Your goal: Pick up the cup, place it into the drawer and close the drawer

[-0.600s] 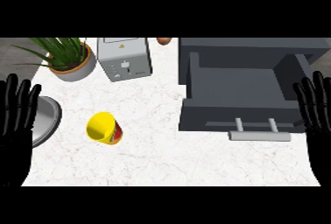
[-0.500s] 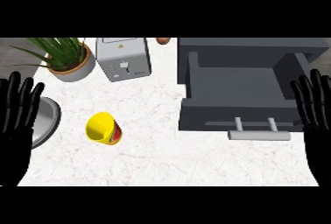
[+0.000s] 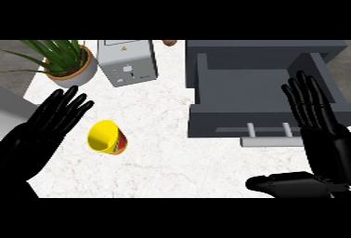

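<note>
Cup (image 3: 106, 137) standing upright on the white marble tabletop (image 3: 171, 158), left of centre, with its yellow mouth facing up and a red band showing along its right side. I see nothing touching it.

My left hand (image 3: 42, 130) is at the left edge, just beside the cup but apart from it, palm flat and fingers spread straight, pointing to the far right. It holds nothing.

My right hand (image 3: 316, 121) is at the right side, fingers straight and slightly fanned, pointing away from me, thumb stretched out to the left near the lower edge. It holds nothing. It overlaps the right wall of the drawer in this view; I cannot tell whether it touches it.

The grey drawer (image 3: 257, 88) stands pulled open on the right half of the tabletop, its inside bare, with a pale bar handle (image 3: 270, 138) on its near front.

At the far left stands a potted plant (image 3: 63, 62). Just right of it is a grey toaster (image 3: 126, 62). A small brown object (image 3: 169, 42) shows at the far edge; I cannot identify it.
</note>
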Controlling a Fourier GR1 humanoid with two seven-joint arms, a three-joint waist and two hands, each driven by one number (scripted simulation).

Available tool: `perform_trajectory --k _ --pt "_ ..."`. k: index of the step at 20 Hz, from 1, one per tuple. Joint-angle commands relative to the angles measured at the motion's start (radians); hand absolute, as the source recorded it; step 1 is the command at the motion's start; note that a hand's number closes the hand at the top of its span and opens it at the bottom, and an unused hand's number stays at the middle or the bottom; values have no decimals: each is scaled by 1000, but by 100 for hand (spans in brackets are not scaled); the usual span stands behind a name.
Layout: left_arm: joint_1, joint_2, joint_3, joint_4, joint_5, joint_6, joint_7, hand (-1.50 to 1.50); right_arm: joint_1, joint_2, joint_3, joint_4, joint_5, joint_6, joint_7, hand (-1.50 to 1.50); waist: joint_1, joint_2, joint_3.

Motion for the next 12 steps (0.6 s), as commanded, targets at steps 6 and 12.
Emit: perform_trajectory --k 6,12 --pt "-144 91 97 440 68 -256 -40 -150 -138 -21 -73 157 -52 46 0 -150 5 -4 2" --pt "-178 63 109 611 -153 -323 -197 -150 -84 -49 -125 134 -96 104 -32 -150 3 -7 2"
